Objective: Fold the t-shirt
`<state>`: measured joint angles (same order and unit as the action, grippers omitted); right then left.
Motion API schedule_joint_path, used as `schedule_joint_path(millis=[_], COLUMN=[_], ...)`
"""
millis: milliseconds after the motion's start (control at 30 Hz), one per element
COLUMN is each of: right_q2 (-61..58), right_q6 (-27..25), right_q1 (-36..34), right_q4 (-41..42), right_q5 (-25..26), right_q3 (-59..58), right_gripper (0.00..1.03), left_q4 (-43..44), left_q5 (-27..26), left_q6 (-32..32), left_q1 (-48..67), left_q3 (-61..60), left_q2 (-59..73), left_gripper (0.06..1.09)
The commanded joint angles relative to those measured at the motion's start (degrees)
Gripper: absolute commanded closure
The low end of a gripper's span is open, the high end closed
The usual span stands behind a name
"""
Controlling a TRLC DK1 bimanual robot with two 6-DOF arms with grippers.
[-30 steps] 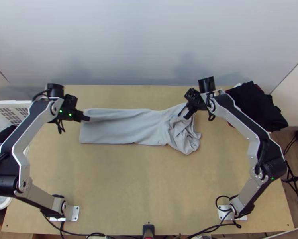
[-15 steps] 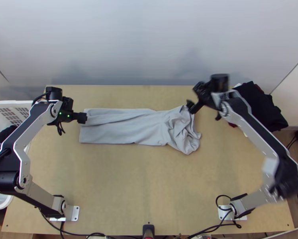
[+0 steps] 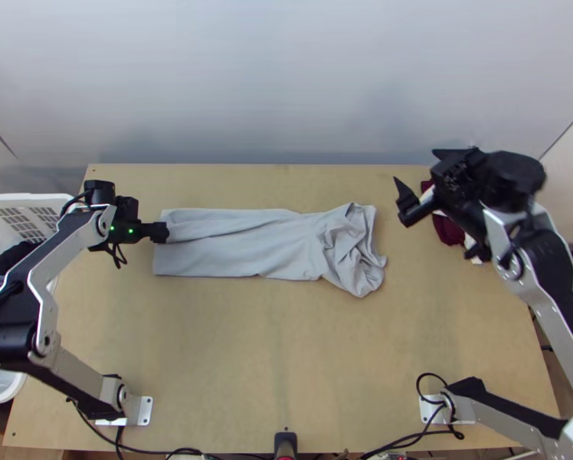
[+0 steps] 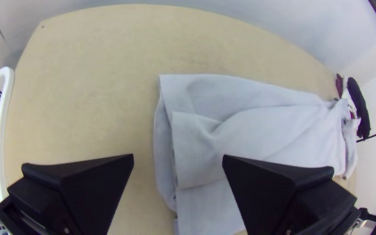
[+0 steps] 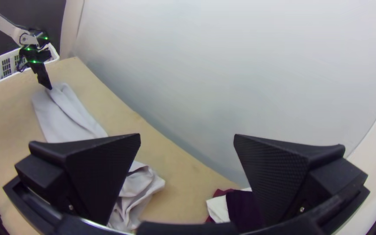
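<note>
Stretching across the counter [image 3: 248,353], here's the pale grey t-shirt [image 3: 263,249], a long folded strip, rumpled at its right end! Over its left end, the left gripper [image 3: 161,232], fingers wide apart, gripping nothing. Off to the right, well apart from the shirt, the right gripper [image 3: 401,202] gapes empty near the heaped clothes [image 3: 446,228].

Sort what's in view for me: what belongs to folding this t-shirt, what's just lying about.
For the job:
- grey t-shirt
- left claw
- right claw

Just lying about:
- white laundry basket
- clothes in the basket
- maroon, white and dark clothes
</note>
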<state>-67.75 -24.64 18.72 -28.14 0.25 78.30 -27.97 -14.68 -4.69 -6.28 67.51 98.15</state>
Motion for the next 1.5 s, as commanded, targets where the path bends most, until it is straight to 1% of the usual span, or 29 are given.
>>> schedule_joint_path(millis=[0, 100, 167, 233, 267, 300, 333, 367, 400, 433, 467, 500, 600, 733, 833, 900, 1033, 1167, 1233, 1333, 1467], right_q2=[5.34, 5.43, 5.43, 5.43, 5.43, 5.52, 5.61, 5.78, 5.87, 5.87, 6.05, 6.22, 7.19, 8.86, 11.32, 12.81, 15.01, 18.09, 19.32, 21.16, 23.27], right_q6=[0.83, 0.83, 0.83, 0.83, 0.91, 1.0, 1.09, 1.18, 1.7, 2.06, 2.14, 2.23, 4.08, 6.71, 8.65, 10.23, 13.48, 16.03, 17.26, 18.05, 18.14], right_q1=[1.05, 1.14, 1.14, 1.23, 1.32, 1.67, 2.2, 2.81, 3.25, 3.25, 3.25, 3.25, 3.6, 4.04, 4.04, 4.31, 4.83, 4.83, 4.75, 4.66, 3.87], right_q4=[-3.32, -4.38, -5.08, -5.87, -6.14, -6.4, -6.4, -6.4, -6.4, -6.4, -6.66, -6.93, -7.81, -9.56, -9.83, -9.83, -9.74, -9.21, -9.21, -9.21, -9.83], right_q5=[2.56, 3.18, 3.62, 3.79, 3.79, 3.97, 4.32, 4.93, 5.37, 5.64, 5.73, 5.73, 5.81, 6.08, 6.25, 6.25, 6.25, 6.25, 6.25, 6.25, 6.25], right_q3=[0.1, 1.24, 1.24, 1.15, 1.15, 1.24, 1.24, 1.24, 1.33, 1.5, 1.41, 1.33, 1.5, 0.54, -2.28, -4.12, -6.5, -10.1, -11.95, -14.05, -16.08], right_gripper=[0.03, 0.03, 0.03, 0.03, 0.03, 0.03, 0.03, 0.03, 0.03, 0.03, 0.03, 0.03, 0.03, 0.03, 0.03, 0.03, 0.03, 0.03, 0.03, 0.03, 0.03], left_q4=[0.28, 0.02, -1.39, -2.8, -4.11, -5.7, -6.05, -6.66, -6.84, -6.93, -7.37, -8.07, -8.95, -8.95, -10.35, -12.2, -18.62, -21.16, -21.6, -22.22, -23.01], left_q5=[-6.15, -7.47, -10.81, -15.29, -16.17, -17.05, -17.58, -17.93, -19.07, -20.57, -22.33, -23.12, -23.73, -23.2, -22.33, -20.83, -18.72, -14.33, -13.01, -9.14, -7.47], left_q6=[3.02, 3.81, 4.51, 4.78, 4.86, 4.6, 4.6, 4.6, 4.78, 4.86, 4.86, 5.04, 4.78, 7.68, 8.64, 8.73, 9.87, 11.19, 11.46, 11.98, 14.53], left_q1=[-1.36, -1.1, -1.19, -1.63, -1.63, -1.54, -1.45, -1.19, -1.1, -0.92, -0.75, -0.48, 0.48, 0.22, 1.19, 3.03, 7.6, 14.02, 16.92, 22.37, 28.26], left_q3=[3.07, 4.21, 5.0, 5.44, 6.24, 6.94, 7.38, 7.73, 7.99, 8.17, 8.61, 9.05, 8.87, 10.28, 12.04, 13.97, 21.44, 27.42, 29.44, 32.6, 38.23], left_q2=[6.0, 8.2, 8.64, 9.25, 10.04, 11.1, 12.33, 13.38, 14.18, 14.97, 15.32, 15.32, 14.88, 11.89, 8.2, 6.0, 4.6, 4.51, 4.95, 6.79, 10.4], left_gripper=[0.1, 0.1, 0.1, 0.11, 0.13, 0.2, 0.26, 0.36, 0.52, 0.73, 1.0, 1.04, 1.05, 1.05, 1.05, 1.05, 1.05, 1.05, 1.05, 1.05, 1.05])
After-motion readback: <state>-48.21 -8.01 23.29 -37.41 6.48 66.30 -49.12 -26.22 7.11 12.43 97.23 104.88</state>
